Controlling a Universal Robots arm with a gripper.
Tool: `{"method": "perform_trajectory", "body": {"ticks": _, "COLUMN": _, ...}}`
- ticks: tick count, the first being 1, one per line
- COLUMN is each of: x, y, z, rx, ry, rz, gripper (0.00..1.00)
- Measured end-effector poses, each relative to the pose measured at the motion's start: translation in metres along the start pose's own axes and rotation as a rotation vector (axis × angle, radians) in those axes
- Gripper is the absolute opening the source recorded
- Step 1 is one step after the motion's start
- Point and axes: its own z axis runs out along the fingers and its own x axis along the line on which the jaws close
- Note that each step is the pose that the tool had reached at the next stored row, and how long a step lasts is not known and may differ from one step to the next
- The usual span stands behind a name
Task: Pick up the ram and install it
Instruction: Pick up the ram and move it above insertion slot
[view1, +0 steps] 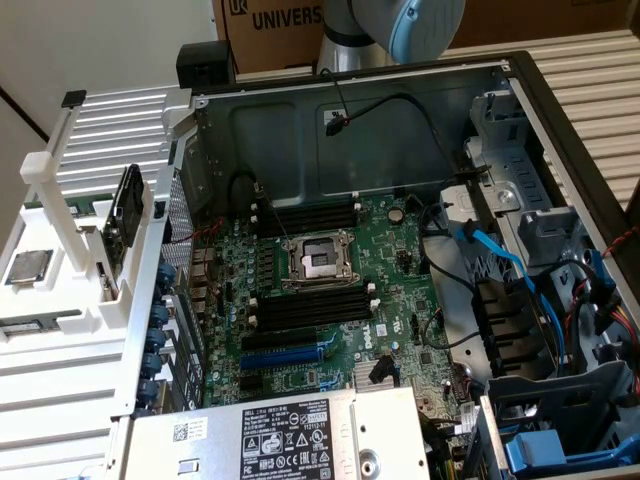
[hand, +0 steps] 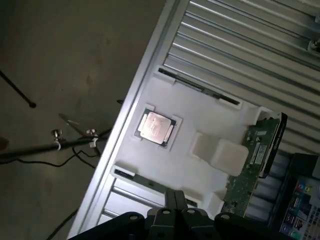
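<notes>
The grey robot arm with a pale blue joint cap (view1: 405, 28) shows at the far edge of the exterior view, above the far wall of the open black computer case (view1: 560, 120). In the wrist view the dark pincer (hand: 173, 196) points down over the near edge of a white moulded plastic holder (hand: 200, 115), its two fingers pressed together and gripping nothing.

The holder sits on a slatted silver metal counter (hand: 240, 45) at the exterior view's left, beside the case. It carries one square silver processor chip (hand: 156, 127) lying flat, two rams, long, narrow green circuit-board sticks in slots along two opposite edges, and a larger green card with a small white label, standing on edge.

Inside the case lies one green motherboard (view1: 400, 270) with one empty square processor socket (view1: 318, 262), two banks of long black memory slots (view1: 310, 305), one far and one near of the socket, and one blue expansion slot (view1: 285, 355).

One ram is right at the pincer's fingertips, with no block between them; the larger green card stands off to one side, beyond a raised block of the holder.
</notes>
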Motion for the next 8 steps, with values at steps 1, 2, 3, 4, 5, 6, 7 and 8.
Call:
{"method": "perform_trajectory", "body": {"ticks": 1, "x": 0.0000, "y": 0.0000, "z": 0.0000, "rx": -0.0006, "ry": 0.0009, "rz": -0.019, "gripper": 0.10}}
{"method": "perform_trajectory", "body": {"ticks": 2, "x": 0.0000, "y": 0.0000, "z": 0.0000, "rx": -0.0012, "ry": 0.0019, "rz": -0.037, "gripper": 0.10}}
{"method": "perform_trajectory", "body": {"ticks": 3, "x": 0.0000, "y": 0.0000, "z": 0.0000, "rx": -0.0017, "ry": 0.0029, "rz": -0.055, "gripper": 0.10}}
{"method": "perform_trajectory", "body": {"ticks": 4, "x": 0.0000, "y": 0.0000, "z": 0.0000, "rx": -0.0023, "ry": 0.0037, "rz": -0.073, "gripper": 0.10}}
{"method": "perform_trajectory", "body": {"ticks": 5, "x": 0.0000, "y": 0.0000, "z": 0.0001, "rx": -0.0040, "ry": 0.0064, "rz": -0.128, "gripper": 0.10}}
{"method": "perform_trajectory", "body": {"ticks": 6, "x": 0.0000, "y": 0.0000, "z": 0.0001, "rx": -0.0046, "ry": 0.0073, "rz": -0.146, "gripper": 0.10}}
{"method": "perform_trajectory", "body": {"ticks": 7, "x": 0.0000, "y": 0.0000, "z": 0.0001, "rx": -0.0052, "ry": 0.0083, "rz": -0.165, "gripper": 0.10}}
{"method": "perform_trajectory", "body": {"ticks": 8, "x": 0.0000, "y": 0.0000, "z": 0.0002, "rx": -0.0063, "ry": 0.0101, "rz": -0.201, "gripper": 0.10}}
